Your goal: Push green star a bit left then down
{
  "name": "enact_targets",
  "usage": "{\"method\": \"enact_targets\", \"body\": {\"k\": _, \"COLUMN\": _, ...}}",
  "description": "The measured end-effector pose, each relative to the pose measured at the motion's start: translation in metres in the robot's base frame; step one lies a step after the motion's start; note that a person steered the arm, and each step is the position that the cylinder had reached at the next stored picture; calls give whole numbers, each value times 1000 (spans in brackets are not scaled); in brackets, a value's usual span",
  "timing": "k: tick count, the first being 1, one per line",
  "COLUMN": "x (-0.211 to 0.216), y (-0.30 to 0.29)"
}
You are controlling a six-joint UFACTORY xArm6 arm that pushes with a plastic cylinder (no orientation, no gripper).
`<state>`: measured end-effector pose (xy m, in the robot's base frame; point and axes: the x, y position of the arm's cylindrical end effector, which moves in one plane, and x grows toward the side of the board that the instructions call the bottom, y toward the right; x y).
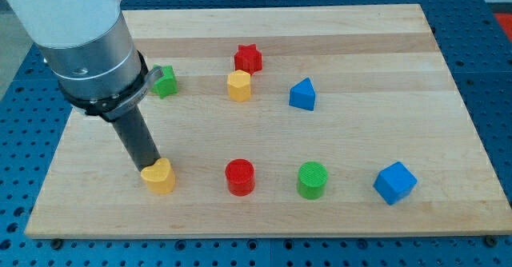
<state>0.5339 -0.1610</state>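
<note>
Green star (166, 81): small, apparently light, rigid block, likely sliding freely; contact its right face first; fingerless rod tip (150, 169) grips nothing, touching the yellow heart (160, 177).

My arm comes in from the upper left of the frame as a thick white body ending in a broad grey metal collar with a dark ring beneath it. From that collar a straight dark rod slants down and a little toward the view's right. My tip (149, 169) sits low in the frame's left part, at board height.
</note>
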Motion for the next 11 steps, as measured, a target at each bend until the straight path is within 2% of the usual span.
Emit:
{"method": "enact_targets", "body": {"k": 1, "x": -9, "y": 0}}
{"method": "enact_targets", "body": {"k": 4, "x": -165, "y": 29}}
{"method": "enact_targets", "body": {"k": 6, "x": -217, "y": 8}}
{"method": "enact_targets", "body": {"k": 7, "x": -222, "y": 3}}
{"method": "enact_targets", "body": {"k": 9, "x": -179, "y": -1}}
{"method": "enact_targets", "body": {"k": 11, "x": -179, "y": -22}}
